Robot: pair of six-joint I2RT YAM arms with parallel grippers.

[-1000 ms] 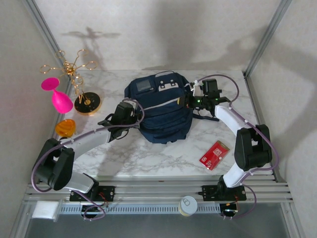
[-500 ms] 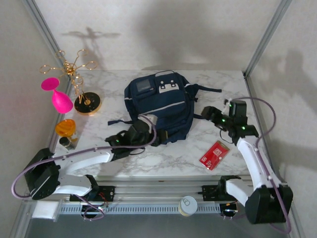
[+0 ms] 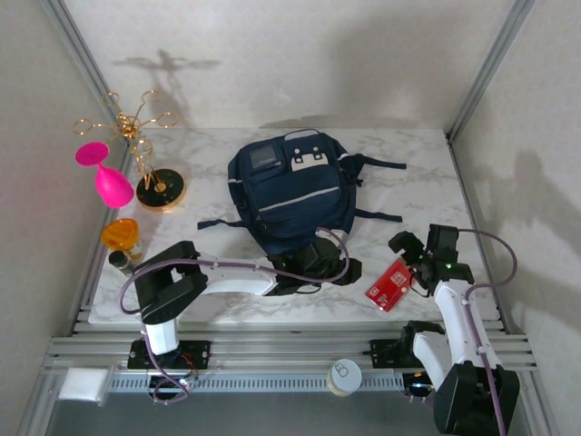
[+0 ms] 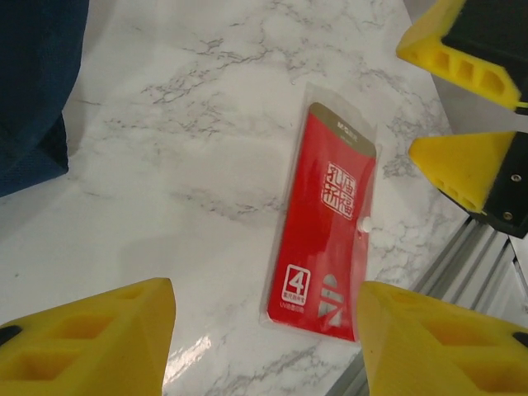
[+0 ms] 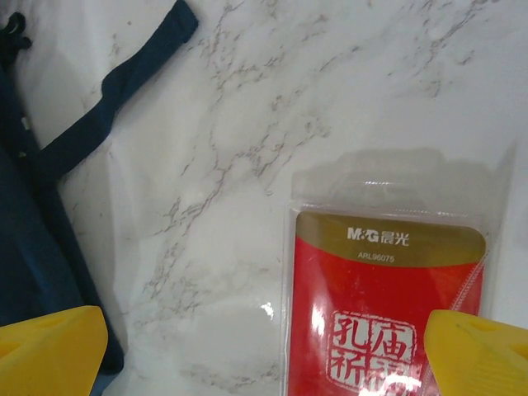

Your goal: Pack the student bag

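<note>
The student bag (image 3: 290,195) is the biggest thing on the desk (image 3: 408,173). It lies flat with its front up, in the middle and towards the far side. I cannot tell whether any of its pockets is unzipped. The step in hand looks to be fetching the red packet (image 3: 393,283), which lies flat near the desk's near right edge, so that it can go into the bag.

The packet is thin and sits in a glossy clear sleeve, so it will probably be slippery. One pincer should take it while the other keeps out of the way. It would be best to set the fingers low along the two long sides and close across the narrow width, or else nudge it over the near edge to get under it.

The left pincer (image 3: 340,271) is spread moderately and holds nothing. It sits just left of the packet, by the bag's near end. The right pincer (image 3: 410,259) gapes wide and empty just above the packet's far end. From both pincers the bag lies to the left and farther off, and its strap (image 5: 115,78) trails on the desk between the bag and the right pincer
</note>
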